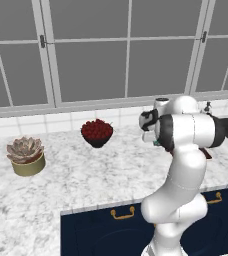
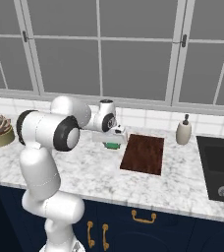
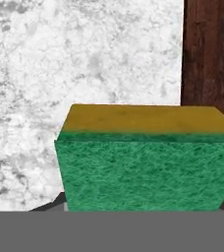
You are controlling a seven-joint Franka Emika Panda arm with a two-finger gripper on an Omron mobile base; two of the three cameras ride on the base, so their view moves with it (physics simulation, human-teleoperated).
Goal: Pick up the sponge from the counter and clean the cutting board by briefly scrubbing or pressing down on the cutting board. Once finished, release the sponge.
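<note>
The sponge, green and yellow, sits close up at the bottom of the hand view, with the marbled counter below it. My gripper is shut on the sponge and points down, just left of the cutting board. The dark reddish-brown board lies flat on the counter, and its left edge runs down the right side of the hand view. My fingertips are hidden behind the sponge.
A black bowl of red fruit stands at the back of the counter. A potted succulent is far left. A soap dispenser and a dark sink lie right of the board. Windows line the back wall.
</note>
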